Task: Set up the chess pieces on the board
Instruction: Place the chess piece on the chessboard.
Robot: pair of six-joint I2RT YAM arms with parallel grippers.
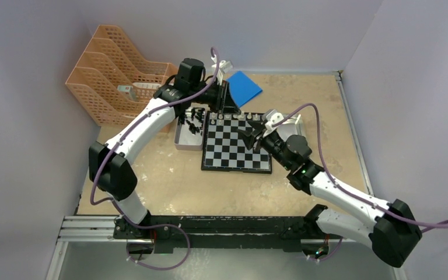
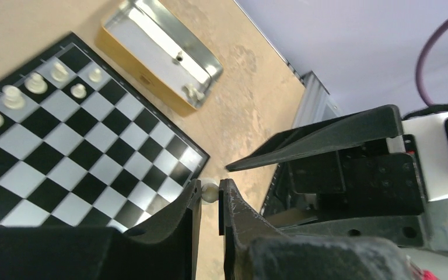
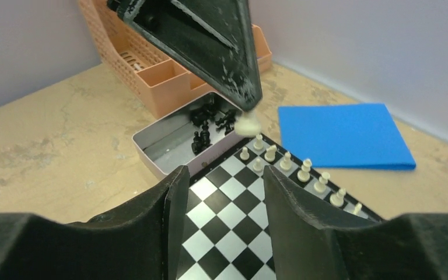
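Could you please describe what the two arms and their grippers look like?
Both the left arm and right arm have white links, black joint housings and a purple cable looping alongside. The left gripper and right gripper are black and tapering.

Both arms reach out over the table, grippers close together.
The left arm arcs far forward with its elbow bent, and the left gripper [image 2: 210,183] points more sideways than down, its fingers pinched on a pale chess piece [image 2: 209,192] at their tips. The right arm stretches in low from the right. The right gripper [image 3: 221,178] lies nearly level with its jaws parted, and the left gripper hangs just ahead of and above its fingertips.
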